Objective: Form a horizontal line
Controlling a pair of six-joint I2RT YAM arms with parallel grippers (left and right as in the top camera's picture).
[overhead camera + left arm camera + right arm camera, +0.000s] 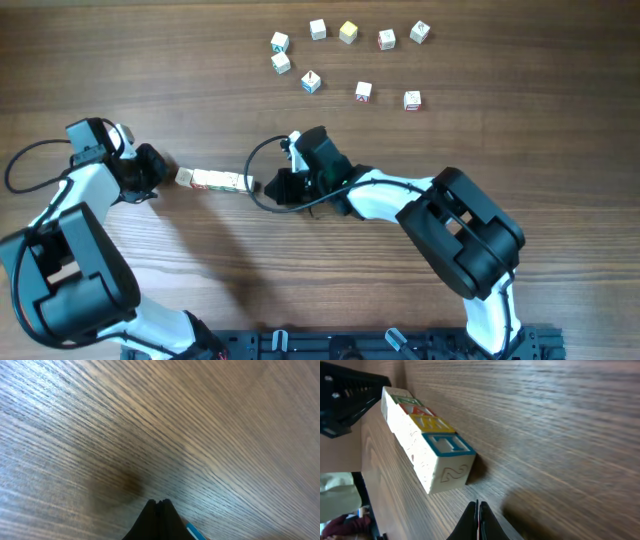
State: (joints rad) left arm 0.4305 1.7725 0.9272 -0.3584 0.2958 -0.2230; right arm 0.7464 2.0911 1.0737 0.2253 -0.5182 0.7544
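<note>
Two sets of fingers, both clenched, both empty. Left gripper [159, 504]: tips pressed together, only bare wood grain in front of them in its wrist view. Right gripper [477, 508]: tips also pinched together, nothing between them, pointed at the blue-framed end cube.

Horizontal line [214, 180]: short bar of five small whitish wooden cubes, touching edge to edge, four tops framed green, red, yellow and blue in the right wrist view. It lies flat on the brown wood-grain table [560, 150], between the two grippers. The left gripper is just off the line's left end, the right gripper just off its right end. Can't tell from these views whether either tip actually touches the line. From overhead the line runs near level, maybe dipping slightly toward its right end.

Nine loose whitish cubes [311, 81] are scattered well above the line, on the far side of the table, none touching it.

Status, my read: the line is essentially formed, no gaps visible. What's left is at most a small nudge to square it up, then backing both arms away. Risk: a closed tip bumping an end cube out of line.
</note>
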